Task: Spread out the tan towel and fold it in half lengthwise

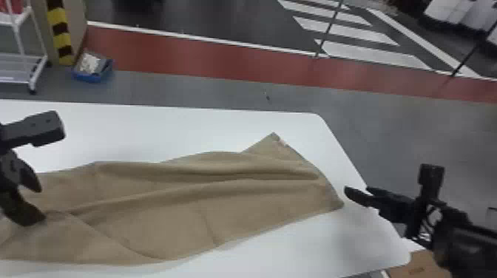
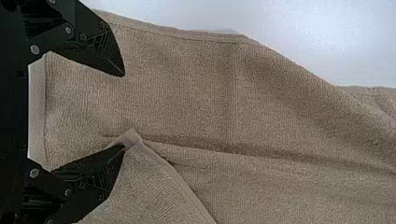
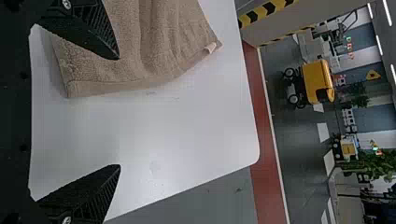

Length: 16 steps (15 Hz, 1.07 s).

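The left pincer is partly open over the tan towel, with a turned corner at 1 finger. The right pincer is open too, empty, beside the towel's end. If the left one closes badly, it may pinch 2 layers, and the wrinkles could make the fold crooked. The long axis runs from left pincer towards right, on the table.
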Each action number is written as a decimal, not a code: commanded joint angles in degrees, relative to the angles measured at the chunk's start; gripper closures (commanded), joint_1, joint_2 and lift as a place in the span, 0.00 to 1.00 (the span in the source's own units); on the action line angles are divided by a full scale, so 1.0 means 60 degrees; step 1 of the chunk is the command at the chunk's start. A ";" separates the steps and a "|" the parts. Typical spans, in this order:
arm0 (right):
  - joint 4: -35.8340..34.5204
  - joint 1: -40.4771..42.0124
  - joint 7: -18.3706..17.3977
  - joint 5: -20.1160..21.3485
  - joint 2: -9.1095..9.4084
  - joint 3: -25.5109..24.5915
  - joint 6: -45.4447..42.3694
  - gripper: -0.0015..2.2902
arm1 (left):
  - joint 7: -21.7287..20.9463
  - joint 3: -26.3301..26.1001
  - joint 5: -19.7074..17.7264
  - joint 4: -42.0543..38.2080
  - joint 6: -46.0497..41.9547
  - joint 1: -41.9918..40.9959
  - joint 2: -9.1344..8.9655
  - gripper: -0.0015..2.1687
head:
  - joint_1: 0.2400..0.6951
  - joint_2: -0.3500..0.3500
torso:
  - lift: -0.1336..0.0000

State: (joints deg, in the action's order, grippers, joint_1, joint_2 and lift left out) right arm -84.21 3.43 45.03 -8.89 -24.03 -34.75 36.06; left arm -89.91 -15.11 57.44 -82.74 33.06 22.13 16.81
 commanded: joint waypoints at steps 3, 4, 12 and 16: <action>-0.0042 0.0000 0.0009 0.0003 0.0035 0.0064 0.0019 0.03 | -0.0109 0.0380 -0.0242 -0.0214 -0.0096 -0.0070 0.0158 0.18 | 1.00 0.03 | 0.10; -0.0072 0.0000 0.0009 0.0003 0.0049 0.0064 0.0048 0.03 | -0.0109 0.0380 -0.0256 -0.0199 -0.0183 -0.0041 0.0158 0.18 | 1.00 0.04 | 0.10; -0.0174 0.0015 0.0038 -0.0041 0.0049 -0.0009 0.0136 0.03 | -0.0109 0.0409 -0.0154 -0.1415 -0.0242 -0.0744 0.0407 0.18 | 1.00 0.05 | 0.10; -0.0189 0.0000 0.0038 -0.0012 0.0049 0.0064 0.0224 0.03 | -0.0109 0.0175 -0.0168 -0.1708 0.0022 -0.1139 0.0436 0.18 | 1.00 0.04 | 0.10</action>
State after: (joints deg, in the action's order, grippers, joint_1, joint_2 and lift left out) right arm -85.25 3.43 45.26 -9.03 -23.73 -34.43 37.13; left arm -89.91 -13.80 56.61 -92.56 32.82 16.02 19.39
